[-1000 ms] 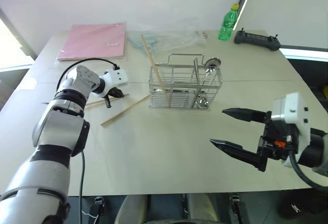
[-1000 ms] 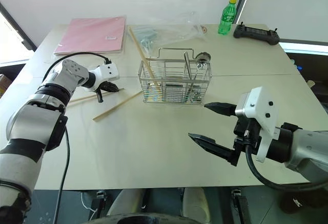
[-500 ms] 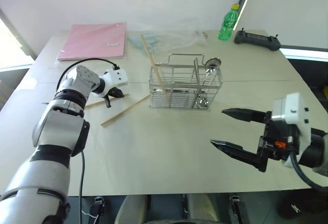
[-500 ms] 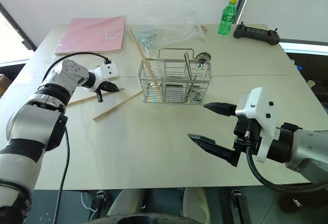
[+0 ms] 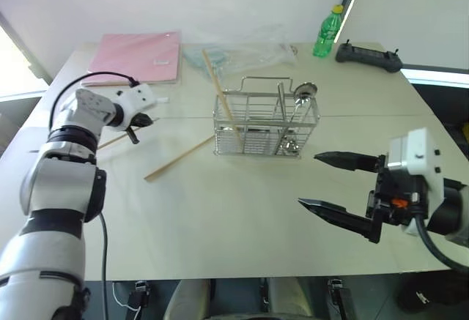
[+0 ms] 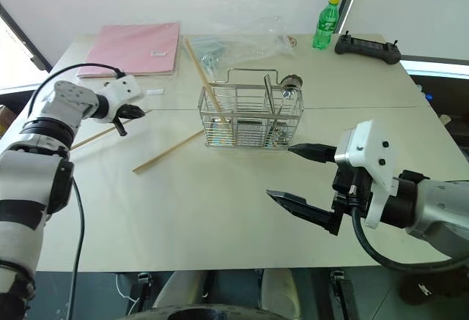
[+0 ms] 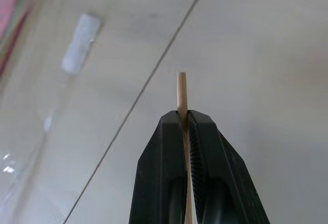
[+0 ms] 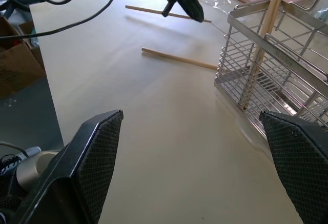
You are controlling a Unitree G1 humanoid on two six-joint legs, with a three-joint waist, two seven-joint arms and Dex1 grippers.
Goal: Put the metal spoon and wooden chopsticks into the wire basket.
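While no writing is legible, left end effector pinches wooden chopstick, right end effector wide.

Head stereo pair looks forward and down over the table, both eyes sharing the wire basket. Left wrist cam sits tight behind the left gripper, facing tabletop. Right wrist cam looks between the right gripper fingers toward that basket and the left gripper beyond.

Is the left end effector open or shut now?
Shut. In the left wrist view the left end effector has both black fingers pressed onto a thin chopstick, whose tip sticks out past them.
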